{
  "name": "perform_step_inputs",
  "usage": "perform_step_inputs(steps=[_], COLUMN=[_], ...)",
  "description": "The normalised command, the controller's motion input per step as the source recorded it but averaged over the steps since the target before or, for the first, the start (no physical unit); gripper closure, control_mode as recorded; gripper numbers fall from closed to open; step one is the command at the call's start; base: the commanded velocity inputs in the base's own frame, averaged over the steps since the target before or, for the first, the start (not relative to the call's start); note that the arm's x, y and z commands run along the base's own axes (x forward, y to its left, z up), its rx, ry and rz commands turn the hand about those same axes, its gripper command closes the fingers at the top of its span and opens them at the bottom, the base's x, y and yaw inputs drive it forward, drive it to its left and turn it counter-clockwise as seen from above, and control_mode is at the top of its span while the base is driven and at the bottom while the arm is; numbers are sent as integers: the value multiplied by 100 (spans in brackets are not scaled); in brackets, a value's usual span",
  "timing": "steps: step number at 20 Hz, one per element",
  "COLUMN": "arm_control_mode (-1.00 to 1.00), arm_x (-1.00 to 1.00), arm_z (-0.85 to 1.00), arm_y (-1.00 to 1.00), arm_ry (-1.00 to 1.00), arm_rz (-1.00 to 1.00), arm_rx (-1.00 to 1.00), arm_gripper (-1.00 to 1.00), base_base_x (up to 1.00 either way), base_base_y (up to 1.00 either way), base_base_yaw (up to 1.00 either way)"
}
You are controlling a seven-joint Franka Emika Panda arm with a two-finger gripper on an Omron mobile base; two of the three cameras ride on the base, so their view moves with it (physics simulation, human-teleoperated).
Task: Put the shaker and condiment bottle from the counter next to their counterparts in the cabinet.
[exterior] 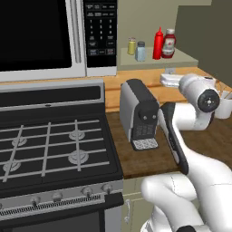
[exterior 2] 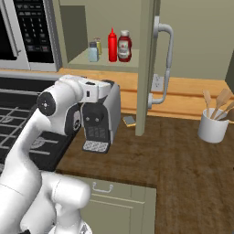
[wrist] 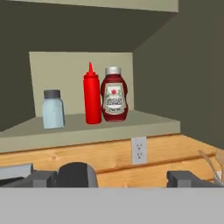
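On the cabinet's pale shelf (wrist: 144, 124) the pale blue shaker (wrist: 53, 109) stands upright at the left, and in the left base view the yellow shaker (exterior: 131, 46) is just behind it. The slim all-red condiment bottle (wrist: 92, 94) stands touching or nearly touching the wider labelled red bottle (wrist: 114, 95). My gripper (wrist: 113, 179) hangs open and empty, below and in front of the shelf, above the wooden counter (exterior 2: 183, 155). Its white hand (exterior: 168, 80) sits level with the backsplash.
A grey coffee machine (exterior: 138, 113) stands on the counter just under my hand. The open olive cabinet door (exterior 2: 147, 68) juts out to the right of the shelf. A white utensil holder (exterior 2: 213, 127) is far right; the stove (exterior: 50, 145) and microwave (exterior: 45, 36) are left.
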Motion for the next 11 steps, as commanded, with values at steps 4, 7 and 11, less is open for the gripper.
perform_step_inputs(steps=[4, 7, 11], arm_control_mode=[-100, -100, -100], arm_x=[-100, -100, -100], arm_z=[0, 0, 0], arm_y=[18, 21, 24], arm_ry=[0, 0, 0], arm_rz=[-2, -3, -4], arm_rx=[0, 0, 0], arm_gripper=[-100, -100, -100], base_base_x=[0, 0, 0], base_base_y=[0, 0, 0], base_base_yaw=[0, 0, 0])
